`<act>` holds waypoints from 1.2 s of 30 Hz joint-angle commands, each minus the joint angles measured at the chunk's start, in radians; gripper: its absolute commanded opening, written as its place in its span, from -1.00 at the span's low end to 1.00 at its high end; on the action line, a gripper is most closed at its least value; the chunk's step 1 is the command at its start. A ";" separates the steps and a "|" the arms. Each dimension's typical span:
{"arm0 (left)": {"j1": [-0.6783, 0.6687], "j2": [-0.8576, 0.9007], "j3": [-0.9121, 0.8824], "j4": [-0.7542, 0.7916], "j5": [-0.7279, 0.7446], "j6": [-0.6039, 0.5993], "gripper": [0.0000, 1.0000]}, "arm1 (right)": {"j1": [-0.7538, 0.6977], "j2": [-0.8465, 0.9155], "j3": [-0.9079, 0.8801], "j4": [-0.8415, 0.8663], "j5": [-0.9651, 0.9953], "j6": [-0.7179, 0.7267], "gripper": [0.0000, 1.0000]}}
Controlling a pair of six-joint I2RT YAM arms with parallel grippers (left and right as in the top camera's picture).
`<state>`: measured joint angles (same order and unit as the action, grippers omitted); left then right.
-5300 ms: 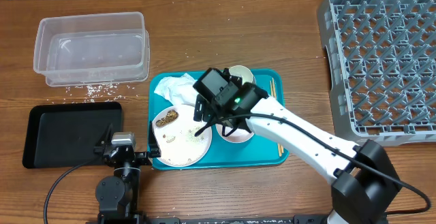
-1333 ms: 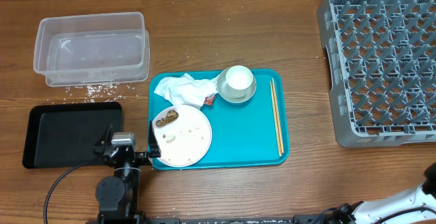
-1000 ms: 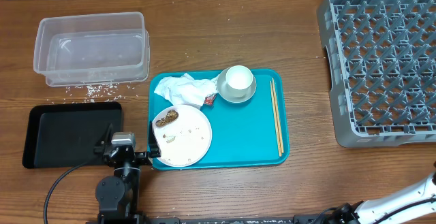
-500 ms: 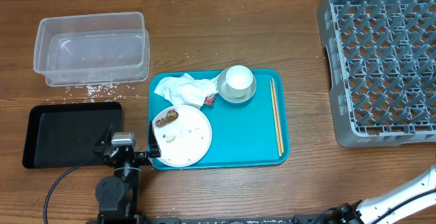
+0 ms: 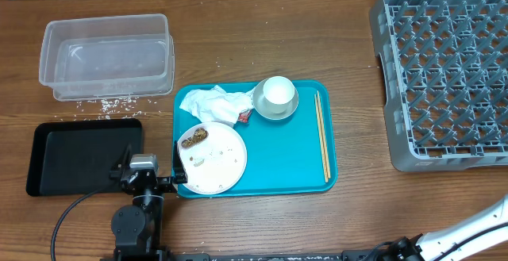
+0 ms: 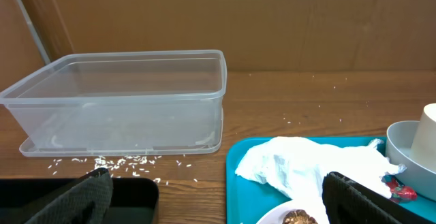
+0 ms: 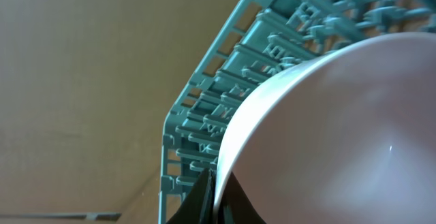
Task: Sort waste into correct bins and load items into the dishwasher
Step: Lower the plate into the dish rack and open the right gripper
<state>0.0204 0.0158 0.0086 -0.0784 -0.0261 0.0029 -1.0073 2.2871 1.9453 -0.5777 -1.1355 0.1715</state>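
The small white bowl (image 7: 327, 135) has left the teal tray (image 5: 294, 166); the right hand (image 7: 210, 198), seemingly pinching its rim, has the dish rack (image 7: 225, 81) just beyond; the left hand (image 6: 228, 198) gapes, empty.

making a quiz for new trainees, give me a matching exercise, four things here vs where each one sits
1 chopsticks
2 napkin
3 clear tub
4 dish rack

a far right of the table
b right side of the teal tray
c back left of the teal tray
d back left of the table

Pairs: 1-b, 2-c, 3-d, 4-a
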 commanded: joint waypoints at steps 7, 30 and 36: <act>0.005 -0.010 -0.004 0.002 0.009 -0.006 1.00 | -0.053 0.019 -0.001 -0.069 0.038 -0.045 -0.82; 0.005 -0.010 -0.004 0.002 0.009 -0.006 1.00 | -0.053 -0.275 -0.001 -0.267 0.559 0.170 -0.35; 0.005 -0.010 -0.004 0.002 0.009 -0.006 1.00 | 0.039 -0.226 -0.002 -0.184 0.753 0.180 -0.67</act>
<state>0.0204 0.0158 0.0086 -0.0784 -0.0257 0.0029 -1.0355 2.0274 1.9411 -0.7856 -0.5556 0.3344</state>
